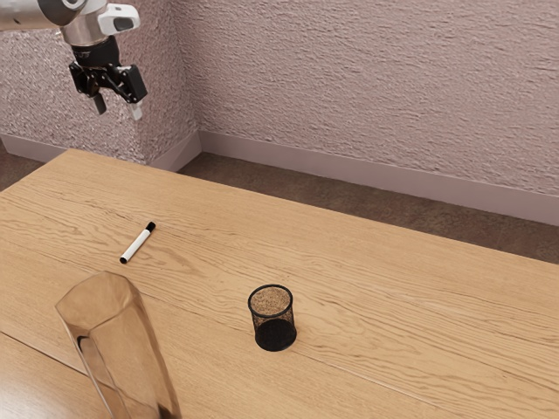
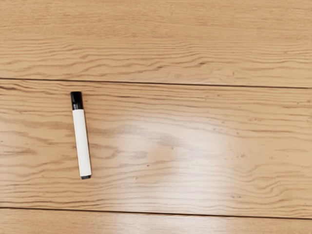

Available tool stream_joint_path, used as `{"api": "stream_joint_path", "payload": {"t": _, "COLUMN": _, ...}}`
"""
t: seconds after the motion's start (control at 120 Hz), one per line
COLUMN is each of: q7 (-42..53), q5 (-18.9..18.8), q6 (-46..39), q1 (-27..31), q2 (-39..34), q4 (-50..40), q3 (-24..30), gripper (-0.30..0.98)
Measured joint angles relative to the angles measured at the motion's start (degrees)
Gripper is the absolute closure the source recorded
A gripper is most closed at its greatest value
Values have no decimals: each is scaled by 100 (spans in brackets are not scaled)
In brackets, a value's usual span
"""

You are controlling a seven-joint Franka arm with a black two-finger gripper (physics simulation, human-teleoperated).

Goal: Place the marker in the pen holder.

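"How are you holding your gripper [image 1: 119, 110]?"

"I'm keeping its two fingers spread, with a gap showing between them. It's hanging high over the table [image 1: 393, 288], at the exterior view's upper left, and its fingertips are pointing down."

"And the marker [image 1: 138, 243]?"

"It's lying flat on the table, well below my gripper and apart from it. Its white barrel is ending in a black cap on one side and a small black tip on the other. In my wrist view it's lying across the run of the boards, between two dark seams, and a pale sheen is brightening the wood beside it."

"What's standing farther out?"

"A tall amber glass vessel [image 1: 122, 332] is rising near the marker, its lower part running out of the exterior view. The marker's small tip is facing the vessel's side, and its cap is pointing away. The black mesh pen holder [image 1: 274, 335] is standing upright on the table, toward the exterior view's right from the marker and well apart from it."

"And past the table?"

"A rough, pinkish wall [image 1: 367, 87] is rising above a brown floor [image 1: 349, 194]."
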State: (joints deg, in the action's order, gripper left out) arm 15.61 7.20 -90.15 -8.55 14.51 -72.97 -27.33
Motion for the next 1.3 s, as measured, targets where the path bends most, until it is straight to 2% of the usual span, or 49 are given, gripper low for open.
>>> {"api": "stream_joint_path", "payload": {"t": 0.242, "q7": 79, "q5": 307, "q6": -86, "q1": 133, "q2": 68, "q4": -106, "q3": 75, "gripper": 2}}
{"api": "stream_joint_path", "payload": {"t": 0.325, "q7": -67, "q5": -229, "q6": -290, "q1": -376, "q2": -495, "q4": -952, "q3": 29, "gripper": 2}}
{"api": "stream_joint_path", "payload": {"t": 0.367, "q7": -139, "q5": -427, "q6": -353, "q1": -437, "q2": -414, "q4": -1138, "q3": 23, "gripper": 4}}
{"api": "stream_joint_path", "payload": {"t": 0.467, "q7": -218, "q5": -690, "q6": -952, "q1": -499, "q2": -162, "q4": -2002, "q3": 91, "gripper": 18}}
{"api": "stream_joint_path", "payload": {"t": 0.575, "q7": -273, "q5": -850, "q6": -1621, "q1": 243, "q2": -97, "q4": -2673, "q3": 735, "gripper": 28}}
{"api": "stream_joint_path", "payload": {"t": 0.7, "q7": -296, "q5": -884, "q6": -2090, "q1": 514, "q2": 328, "q4": -2384, "q3": 804, "gripper": 34}}
{"api": "stream_joint_path", "payload": {"t": 0.8, "q7": -254, "q5": -712, "q6": -2306, "q1": 1055, "q2": 1181, "q4": -1700, "q3": 1097, "gripper": 36}}
{"api": "stream_joint_path", "payload": {"t": 0.95, "q7": -170, "q5": -520, "q6": -2588, "q1": 1331, "q2": 1773, "q4": -1435, "q3": 1176, "gripper": 38}}
{"api": "stream_joint_path", "payload": {"t": 1.3, "q7": -37, "q5": -286, "q6": -2881, "q1": 1473, "q2": 2219, "q4": -1022, "q3": 1195, "gripper": 39}}
